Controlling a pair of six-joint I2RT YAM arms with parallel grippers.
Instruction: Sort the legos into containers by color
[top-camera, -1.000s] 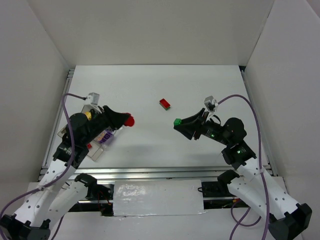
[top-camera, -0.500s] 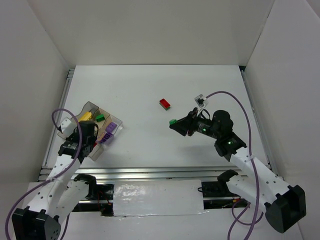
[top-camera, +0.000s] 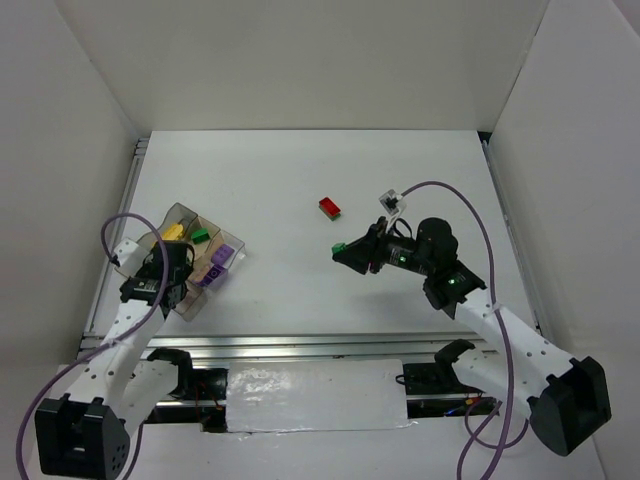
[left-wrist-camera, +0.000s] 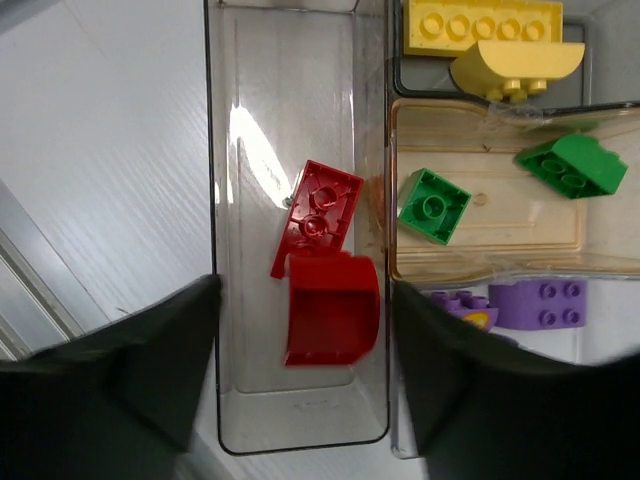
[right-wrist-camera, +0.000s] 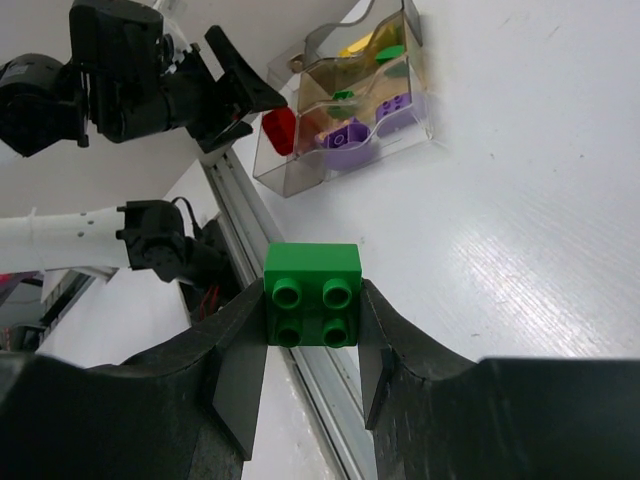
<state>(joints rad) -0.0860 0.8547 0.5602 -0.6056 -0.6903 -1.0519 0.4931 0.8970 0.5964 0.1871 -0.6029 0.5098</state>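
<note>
left gripper (left-wrist-camera: 302, 295) is hanging open and empty over the tray's (left-wrist-camera: 300, 440) red compartment. right gripper (right-wrist-camera: 312, 310) is clamping a green brick (top-camera: 341, 247) above mid-table. looks like it's mid-carry, needing travel left to the green compartment (left-wrist-camera: 500, 225).

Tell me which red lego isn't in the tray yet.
The rectangular red lego alone on the table, near the right claw gripping a green lego; the other two reds sit inside the tray.

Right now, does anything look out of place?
One red brick lies alone on the table, apart from the tray, not yet sorted. The right gripper holds a green brick. The tray's colors look properly separated.
</note>
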